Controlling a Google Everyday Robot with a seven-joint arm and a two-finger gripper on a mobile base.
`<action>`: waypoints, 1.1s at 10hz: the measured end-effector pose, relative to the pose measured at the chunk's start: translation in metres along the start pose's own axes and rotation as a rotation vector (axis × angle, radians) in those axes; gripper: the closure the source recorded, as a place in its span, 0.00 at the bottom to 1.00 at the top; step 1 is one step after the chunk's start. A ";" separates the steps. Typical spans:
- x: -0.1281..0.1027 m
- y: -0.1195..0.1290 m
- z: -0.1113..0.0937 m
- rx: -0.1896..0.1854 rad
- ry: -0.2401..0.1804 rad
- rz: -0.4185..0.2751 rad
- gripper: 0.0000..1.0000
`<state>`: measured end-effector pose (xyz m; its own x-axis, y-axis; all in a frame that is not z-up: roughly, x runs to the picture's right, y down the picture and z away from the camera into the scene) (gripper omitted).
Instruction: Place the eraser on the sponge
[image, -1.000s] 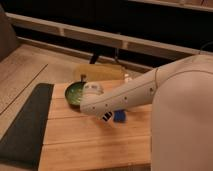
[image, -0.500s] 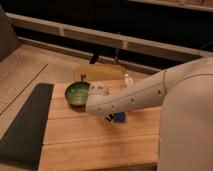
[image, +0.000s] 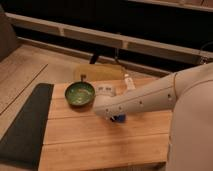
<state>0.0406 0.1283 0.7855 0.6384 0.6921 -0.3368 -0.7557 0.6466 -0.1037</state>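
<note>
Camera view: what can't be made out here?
- gripper: at the arm's end over the table middle, mostly hidden by the arm.
- eraser: not seen; the arm may cover it.
- sponge: only a blue corner shows below the arm.
- pale item beside the bowl: too blurred to name.

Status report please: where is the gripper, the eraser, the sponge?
Gripper low at the sponge, mostly hidden under the arm. Eraser not visible. Green bowl close by, apart from the sponge.
</note>
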 end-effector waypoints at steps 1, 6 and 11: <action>0.005 -0.011 0.001 0.005 -0.003 0.021 1.00; 0.024 -0.043 0.008 0.023 0.013 0.081 1.00; 0.024 -0.047 0.027 -0.010 0.015 0.111 1.00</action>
<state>0.0956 0.1230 0.8075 0.5489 0.7543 -0.3603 -0.8230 0.5631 -0.0748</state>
